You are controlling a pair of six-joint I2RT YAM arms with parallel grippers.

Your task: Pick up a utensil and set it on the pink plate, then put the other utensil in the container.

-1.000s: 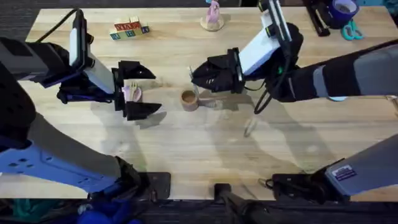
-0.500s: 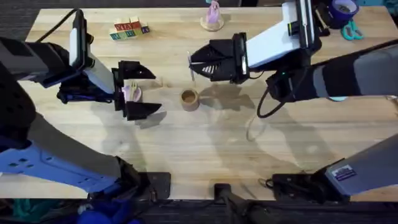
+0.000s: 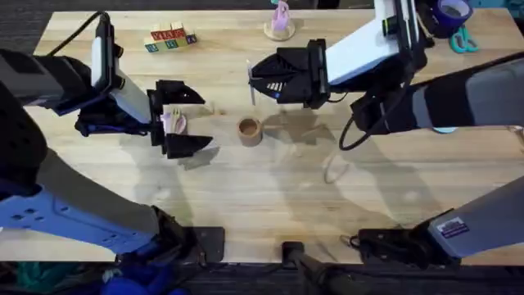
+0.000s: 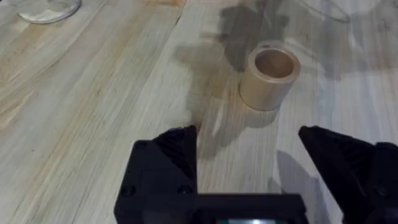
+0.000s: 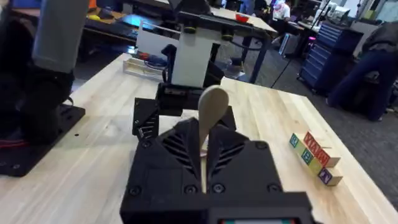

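The pale pink plate (image 3: 169, 124) lies between the fingers of my left gripper (image 3: 175, 120), which stands open over it. A small wooden fork (image 3: 175, 114) rests on the plate. The brown cylindrical container (image 3: 250, 131) stands upright at the table's middle, and shows again as the container (image 4: 270, 77) beyond the open left gripper (image 4: 249, 155). Behind the container, my right gripper (image 3: 260, 82) is shut on the wooden spoon (image 3: 250, 82). In the right wrist view the spoon (image 5: 212, 109) sticks up, bowl end out, from the closed right gripper (image 5: 204, 155).
Letter blocks (image 3: 170, 38) sit at the back left, and a pink figure on a round base (image 3: 280, 23) at the back middle. A tape roll (image 3: 453, 11) and scissors (image 3: 463, 39) lie at the back right. A cable's looped shadow (image 3: 332, 168) lies right of the container.
My right gripper has risen and drawn back from beside the container toward the table's far side, carrying the spoon. The left arm has stayed put.
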